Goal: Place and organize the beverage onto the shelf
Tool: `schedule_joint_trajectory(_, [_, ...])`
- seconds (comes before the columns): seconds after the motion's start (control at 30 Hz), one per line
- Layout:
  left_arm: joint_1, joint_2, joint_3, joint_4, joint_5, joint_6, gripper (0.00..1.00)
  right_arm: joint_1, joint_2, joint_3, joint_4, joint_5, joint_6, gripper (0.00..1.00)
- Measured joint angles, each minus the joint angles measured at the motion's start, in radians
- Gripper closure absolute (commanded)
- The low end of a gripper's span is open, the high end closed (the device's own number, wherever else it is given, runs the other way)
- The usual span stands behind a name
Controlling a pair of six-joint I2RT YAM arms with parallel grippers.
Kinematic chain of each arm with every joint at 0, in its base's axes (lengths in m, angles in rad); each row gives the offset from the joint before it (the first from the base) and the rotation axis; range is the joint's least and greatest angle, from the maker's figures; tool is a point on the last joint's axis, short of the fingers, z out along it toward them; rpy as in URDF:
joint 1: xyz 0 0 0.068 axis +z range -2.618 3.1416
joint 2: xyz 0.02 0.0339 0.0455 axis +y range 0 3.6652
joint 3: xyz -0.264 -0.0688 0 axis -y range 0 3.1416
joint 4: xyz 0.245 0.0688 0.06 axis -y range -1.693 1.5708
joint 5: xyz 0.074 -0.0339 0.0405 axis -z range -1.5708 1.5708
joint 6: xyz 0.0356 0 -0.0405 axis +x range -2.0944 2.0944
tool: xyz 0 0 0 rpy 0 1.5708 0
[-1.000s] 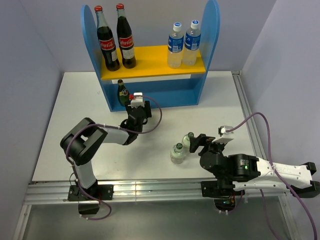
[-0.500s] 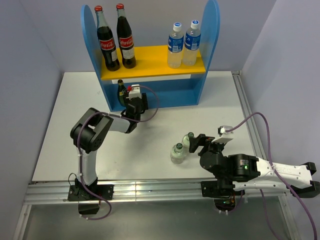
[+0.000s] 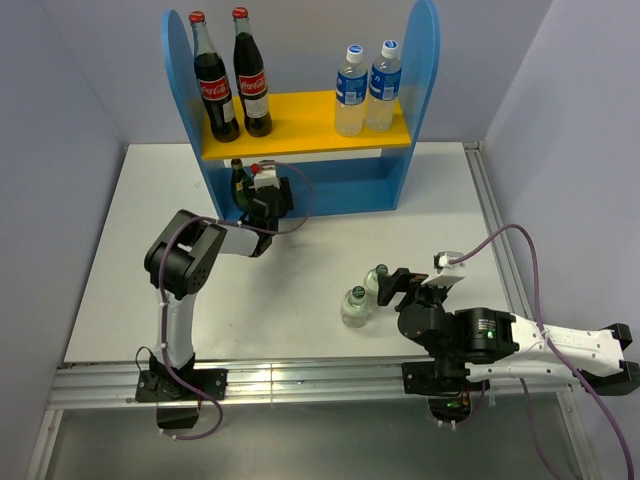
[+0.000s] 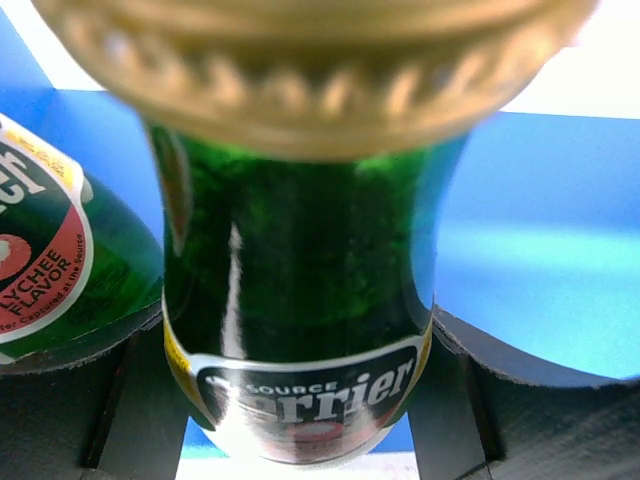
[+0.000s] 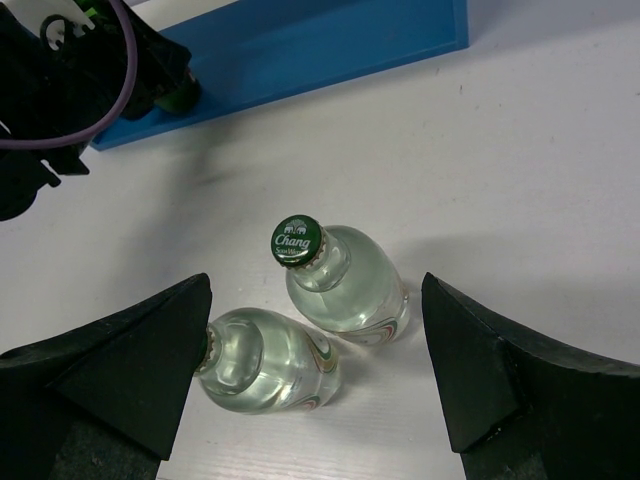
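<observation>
Hovering nearest the bases, the right gripper [image 5: 310, 350] spreads wide over 2 clear bottles [image 5: 340, 285] standing on the table [image 3: 130, 230], gripping neither. Farther back, the left gripper [image 4: 300, 400] clamps a green bottle [image 4: 300, 270] at the shelf's [image 3: 425, 60] blue base, just beside its twin [image 4: 60, 270]. Best to lower it straight until it stands, avoid nudging the twin, then release slowly. 2 water bottles [image 3: 351, 90] stand on the yellow board [image 3: 300, 125].

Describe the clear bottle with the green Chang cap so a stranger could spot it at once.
From the blue two-tier shelf with the yellow upper board, come forward over the white table to the right arm's open tool, where two small clear bottles stand together. It is the bottle nearer the shelf, green Chang cap showing; its neighbour sits nearer the table's front edge.
</observation>
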Motion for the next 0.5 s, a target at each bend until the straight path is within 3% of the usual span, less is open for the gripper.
schedule_joint_trajectory(0.13, [0.01,0.012,0.018,0.0,0.0,0.001,0.99,0.0,0.002,0.0,0.0,0.0,0.0,0.08])
schedule_joint_trajectory(0.23, [0.02,0.022,0.032,-0.005,-0.001,0.001,0.87,0.0,0.002,0.0,0.0,0.0,0.0,0.08])
schedule_joint_trajectory(0.33, [0.028,0.027,0.042,-0.008,0.0,0.001,0.44,0.0,0.002,0.0,0.0,0.0,0.0,0.08])
schedule_joint_trajectory(0.43, [0.031,0.027,0.044,-0.013,0.0,0.001,0.31,0.0,0.002,0.0,0.0,0.0,0.0,0.08])
schedule_joint_trajectory(0.47, [0.031,0.027,0.045,-0.016,0.0,0.001,0.19,0.0,0.002,0.0,0.0,0.0,0.0,0.08])
schedule_joint_trajectory(0.5, [0.032,0.027,0.046,-0.018,0.0,0.002,0.16,0.0,0.002,0.0,0.0,0.0,0.0,0.08])
